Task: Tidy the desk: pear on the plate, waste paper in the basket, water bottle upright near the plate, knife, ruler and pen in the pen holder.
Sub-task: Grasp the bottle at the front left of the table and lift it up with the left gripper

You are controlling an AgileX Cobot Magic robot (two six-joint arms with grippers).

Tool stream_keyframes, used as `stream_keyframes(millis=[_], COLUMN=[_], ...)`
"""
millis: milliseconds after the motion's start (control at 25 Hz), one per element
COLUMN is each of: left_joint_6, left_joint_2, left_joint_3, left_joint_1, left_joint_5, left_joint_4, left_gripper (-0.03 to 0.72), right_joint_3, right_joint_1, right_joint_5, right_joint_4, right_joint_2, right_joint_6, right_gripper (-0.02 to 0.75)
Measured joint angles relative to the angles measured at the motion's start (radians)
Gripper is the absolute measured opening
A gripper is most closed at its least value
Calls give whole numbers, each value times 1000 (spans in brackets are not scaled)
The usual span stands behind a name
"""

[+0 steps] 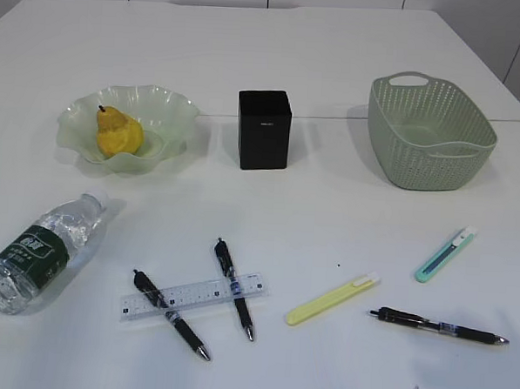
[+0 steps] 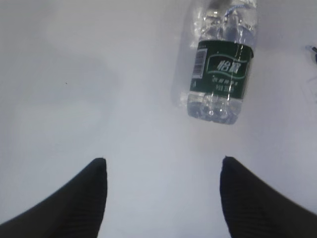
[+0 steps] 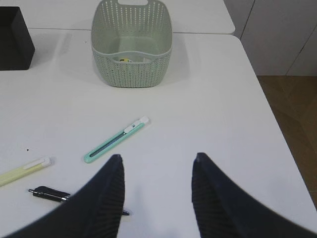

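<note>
Exterior view, pear [image 1: 117, 135]: seen lying in the plate [image 1: 173, 111], at the worktop's [image 1: 337, 59] left rear.
Water bottle [image 1: 37, 249]: laid on its side at the left front; white characters are printed on its dark green label, with a barcode shown in the left wrist view [image 2: 219, 64].
Pen holder [image 1: 264, 129]: set upright between plate and basket [image 1: 431, 134]; its small label cannot be read.
Waste paper [image 3: 123, 59]: glimpsed inside the basket.
Ruler [image 1: 193, 297]: laid across two black pens [image 1: 234, 288].
Knives: yellow one [image 1: 331, 299] and teal one [image 1: 445, 255], lying apart.
Left tool [image 2: 163, 166]: fingers held apart, nothing gripped.
Right tool [image 3: 157, 161]: fingers held apart above the worktop.
</note>
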Motion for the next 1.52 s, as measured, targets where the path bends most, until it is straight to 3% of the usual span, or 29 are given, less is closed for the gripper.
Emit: stream_keyframes(millis=[280,560,1000,1520], left_joint_6=[50,191,263,284], left_joint_2=[37,219,540,719], left_joint_3=[-179,-228,-426,-477], left_joint_1=[0,0,0,0], left_joint_5=[89,105,99,87], left_joint_4=[-38,-206,-325,-302], left_gripper=[484,588,601,602], right_joint_3=[0,0,2,4], right_joint_1=[0,0,0,0], right_joint_5=[-1,-1,-1,-2], right_joint_4=[-24,-25,-28,-30], right_joint_2=[0,0,0,0], right_joint_6=[0,0,4,8], right_gripper=[365,365,365,365])
